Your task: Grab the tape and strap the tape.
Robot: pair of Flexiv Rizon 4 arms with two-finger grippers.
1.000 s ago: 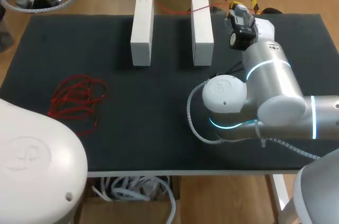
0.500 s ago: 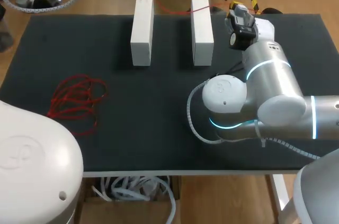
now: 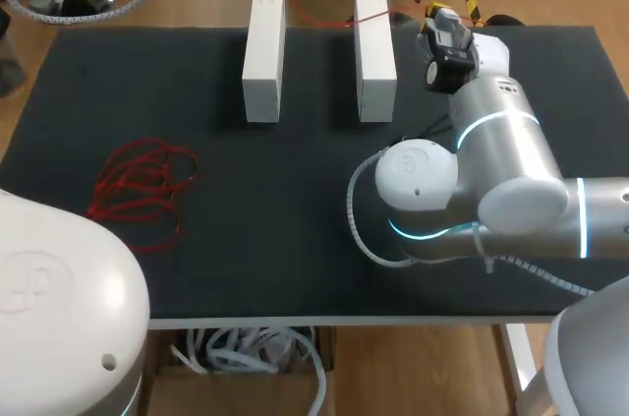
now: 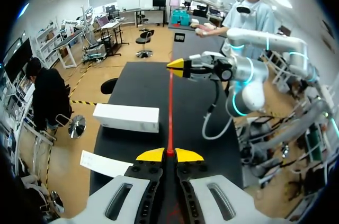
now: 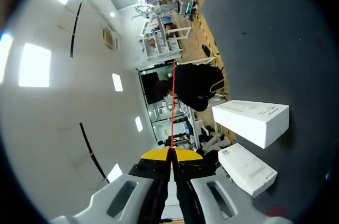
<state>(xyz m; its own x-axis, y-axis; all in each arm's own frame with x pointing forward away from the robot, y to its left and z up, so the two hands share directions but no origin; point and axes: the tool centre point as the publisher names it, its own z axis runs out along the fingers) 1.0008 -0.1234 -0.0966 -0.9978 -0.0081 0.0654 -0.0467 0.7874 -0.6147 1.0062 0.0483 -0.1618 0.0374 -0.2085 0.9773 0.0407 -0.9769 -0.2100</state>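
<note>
**Head view.** We see the black table (image 3: 295, 229) with two white boxes standing parallel and apart near 12 o'clock, the left box (image 3: 263, 52) and the right box (image 3: 374, 52). A loose red tangle (image 3: 142, 185) lies flat at 9 o'clock, well apart from both boxes. The right arm (image 3: 491, 175) comes in from 4 o'clock and carries the right gripper (image 3: 439, 15) to 1 o'clock, just beside the right box. A thin strand of red tape (image 3: 329, 19) crosses between the far ends of the boxes. We cannot tell whether it joins the tangle.

**Left wrist view.** The left gripper (image 4: 169, 155) has its yellow tips pressed together on the red tape. The tape runs straight ahead over the table to the yellow tip of the right gripper (image 4: 177, 64). One white box lies beside the strand.

**Right wrist view.** Here too the yellow tips (image 5: 172, 155) are closed on the red tape (image 5: 173, 107), which leaves from between them straight ahead. Both white boxes lie on the table beside the gripper.
</note>
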